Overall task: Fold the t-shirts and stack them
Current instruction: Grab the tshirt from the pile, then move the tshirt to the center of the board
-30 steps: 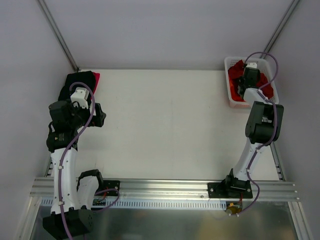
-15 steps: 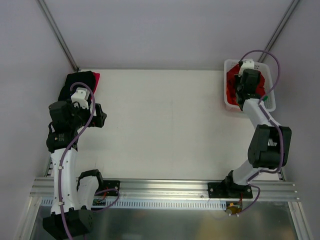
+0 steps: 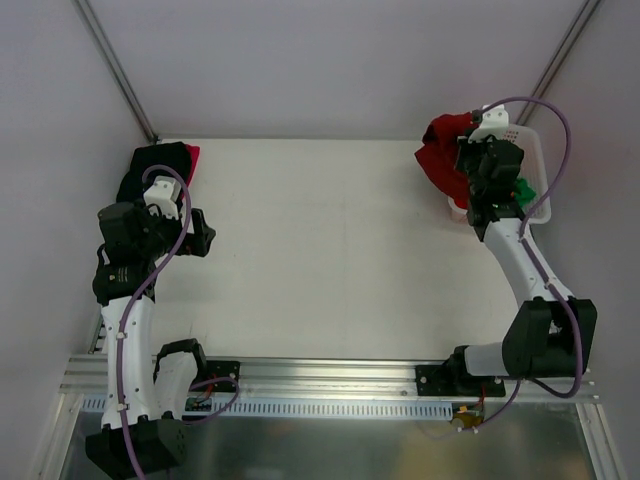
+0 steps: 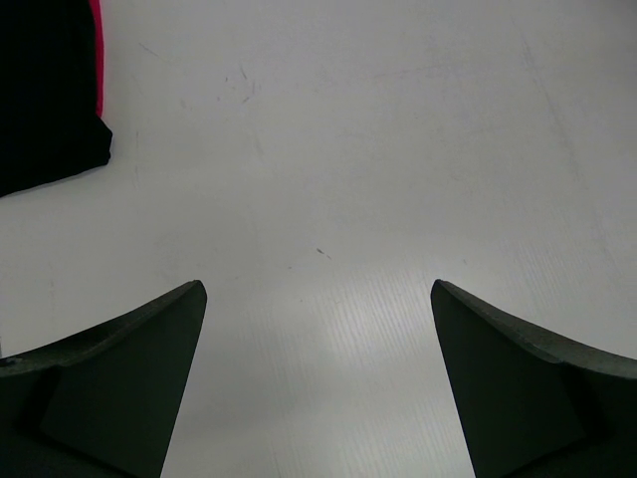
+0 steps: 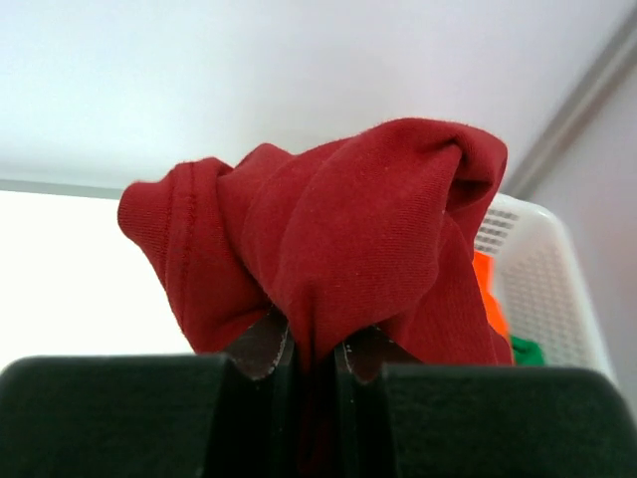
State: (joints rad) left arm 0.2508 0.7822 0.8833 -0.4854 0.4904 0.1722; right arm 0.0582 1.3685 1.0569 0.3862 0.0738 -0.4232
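I hold dark red t-shirt point(image 5: 348, 229) clamped in right gripper point(image 5: 317, 344) | table point(image 3: 330, 250) centre at its 8 o'clock | left gripper point(image 4: 317, 289) agape, farther left.

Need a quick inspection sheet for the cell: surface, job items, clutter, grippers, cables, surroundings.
Surface: white table, faint scuffs.
Job's things: dark red t-shirt bunched, held up over the basket's left rim; black t-shirt at the far-left corner on a bright red t-shirt; orange cloth and green cloth in the basket.
Clutter: white lattice basket, far-right corner.
Grippers: left gripper open above the table; right gripper shut on the dark red t-shirt.
Cables: purple cable looped along each arm, no snag seen.
Surroundings: grey walls; metal rail at the near edge.
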